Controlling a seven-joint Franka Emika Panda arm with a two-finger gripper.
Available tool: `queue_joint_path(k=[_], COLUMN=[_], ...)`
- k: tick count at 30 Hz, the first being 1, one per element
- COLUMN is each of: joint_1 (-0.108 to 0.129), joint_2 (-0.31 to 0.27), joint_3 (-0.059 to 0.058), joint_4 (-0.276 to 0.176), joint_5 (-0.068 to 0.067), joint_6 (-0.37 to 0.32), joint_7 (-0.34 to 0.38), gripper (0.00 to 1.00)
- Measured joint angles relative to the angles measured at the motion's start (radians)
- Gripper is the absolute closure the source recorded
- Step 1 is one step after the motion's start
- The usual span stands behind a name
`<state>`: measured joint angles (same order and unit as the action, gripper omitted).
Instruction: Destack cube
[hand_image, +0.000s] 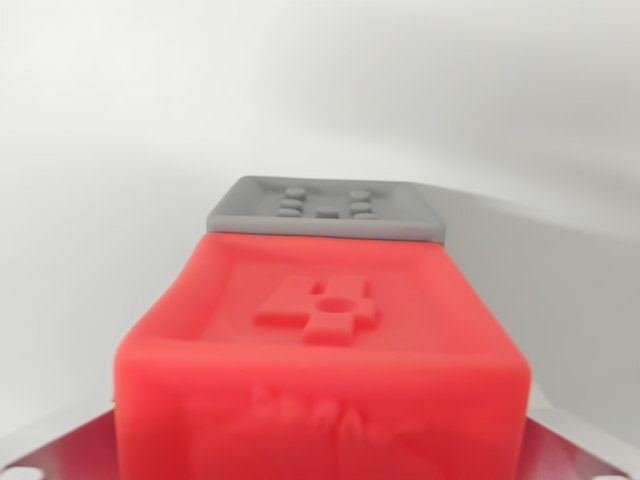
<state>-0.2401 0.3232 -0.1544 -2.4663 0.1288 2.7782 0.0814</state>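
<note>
A red cube (320, 370) fills the lower half of the wrist view, very close to the camera. Its upper face has a sunken panel with a raised figure like a 4. Behind it lies a grey cube (325, 208), showing its face of raised dots and bars; the red cube covers the grey cube's near edge. Whether the two touch cannot be made out. Shiny metal parts of the hand (50, 450) show at the bottom corners. The fingers are hidden by the red cube, so I cannot see whether they hold it.
A plain white surface (120, 130) lies all around the cubes, with a soft shadow at the wrist view's right (560, 290). Nothing else is in view.
</note>
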Motion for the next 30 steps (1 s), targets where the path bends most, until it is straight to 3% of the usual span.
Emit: queue_joint_path(k=[22,30], joint_1=[0.001,0.006], joint_2=[-0.001,-0.025], joint_3=[0.000,-0.008], joint_4=[0.000,-0.002], joint_5=[0.000,-0.005], joint_6=[-0.001,-0.020], joint_7=[0.000,0.004], gripper=[1.00,1.00])
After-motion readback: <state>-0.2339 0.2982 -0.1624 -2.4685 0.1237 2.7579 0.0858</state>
